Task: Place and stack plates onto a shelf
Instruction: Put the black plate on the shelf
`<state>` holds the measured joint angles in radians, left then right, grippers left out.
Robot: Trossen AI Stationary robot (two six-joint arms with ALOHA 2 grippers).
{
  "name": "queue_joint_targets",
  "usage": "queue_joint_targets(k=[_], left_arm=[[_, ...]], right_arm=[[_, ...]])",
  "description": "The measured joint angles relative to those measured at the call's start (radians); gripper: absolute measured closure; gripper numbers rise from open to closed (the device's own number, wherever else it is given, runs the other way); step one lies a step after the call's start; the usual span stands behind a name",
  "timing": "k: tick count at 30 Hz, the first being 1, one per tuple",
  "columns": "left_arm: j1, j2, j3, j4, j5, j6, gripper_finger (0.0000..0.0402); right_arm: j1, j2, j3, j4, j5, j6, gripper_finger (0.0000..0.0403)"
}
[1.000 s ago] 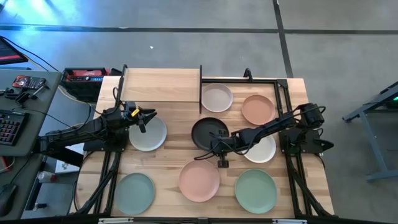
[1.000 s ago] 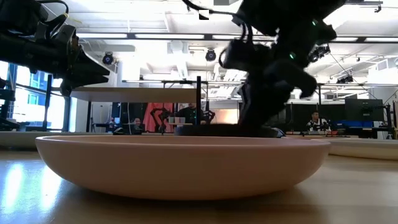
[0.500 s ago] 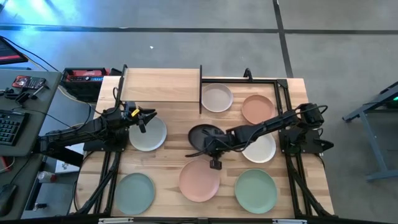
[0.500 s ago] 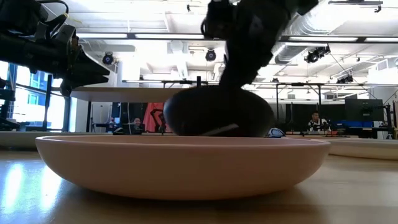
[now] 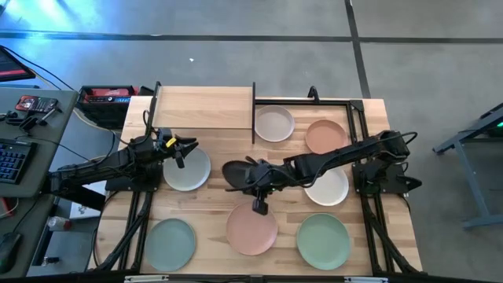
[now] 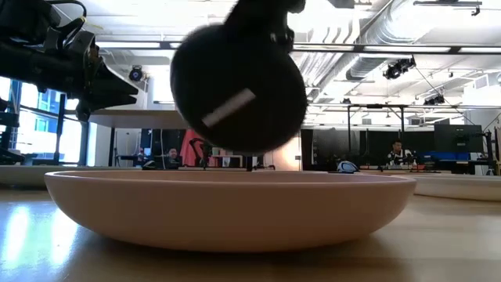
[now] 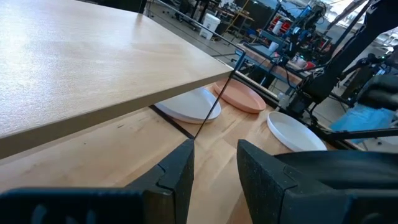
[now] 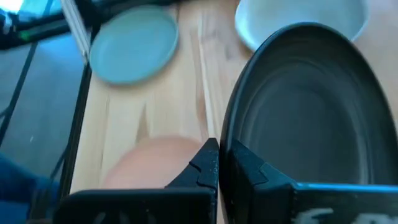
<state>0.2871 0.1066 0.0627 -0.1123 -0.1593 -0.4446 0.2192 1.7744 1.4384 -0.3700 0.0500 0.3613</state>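
Seen from above, a wooden tabletop (image 5: 212, 196) holds coloured plates and a small shelf (image 5: 204, 108) with a pale wood board, which stands at the far edge toward the left corner.

The right arm reaches from the right edge to the middle of the tabletop. Its pincer (image 5: 253, 179) is clamped on the rim of a black plate (image 5: 240, 174), holding it in the air and tilted up on edge. The low view shows this black plate (image 6: 239, 86) hanging well clear of the tabletop, and the right wrist view shows the two fingers (image 8: 208, 163) pinching the rim of the black plate (image 8: 311, 112).

The left arm waits near the left edge. Its pincer (image 5: 182, 148) hovers over the rim of a pale grey-green plate (image 5: 189, 169), with its fingers (image 7: 180, 171) set slightly apart and nothing between them.

The other plates all lie flat on the tabletop:
- a pink plate (image 5: 251, 229) at the middle of the near edge;
- a sage green plate (image 5: 323, 241) toward the near right corner;
- a second pale grey-green plate (image 5: 170, 244) toward the near left corner;
- a white plate (image 5: 330, 189) near the right edge, partly under the right arm;
- a terracotta plate (image 5: 324, 137) toward the far right corner;
- a beige-grey plate (image 5: 274, 123) just beside the shelf's right end.
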Motion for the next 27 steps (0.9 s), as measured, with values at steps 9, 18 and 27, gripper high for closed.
queue_joint_targets(k=[9,18,27], left_arm=[[0.0,0.0,0.0,0.0,0.0,0.0,0.0291],[0.0,0.0,0.0,0.0,0.0,-0.017,0.0291],[0.0,0.0,0.0,0.0,0.0,-0.025,0.0291]], right_arm=[[-0.012,0.0,0.139,-0.016,0.096,-0.085,0.0402],[-0.1,0.0,0.257,-0.014,0.187,-0.388,0.0403],[-0.271,0.0,0.277,0.063,0.155,-0.758,0.0403]])
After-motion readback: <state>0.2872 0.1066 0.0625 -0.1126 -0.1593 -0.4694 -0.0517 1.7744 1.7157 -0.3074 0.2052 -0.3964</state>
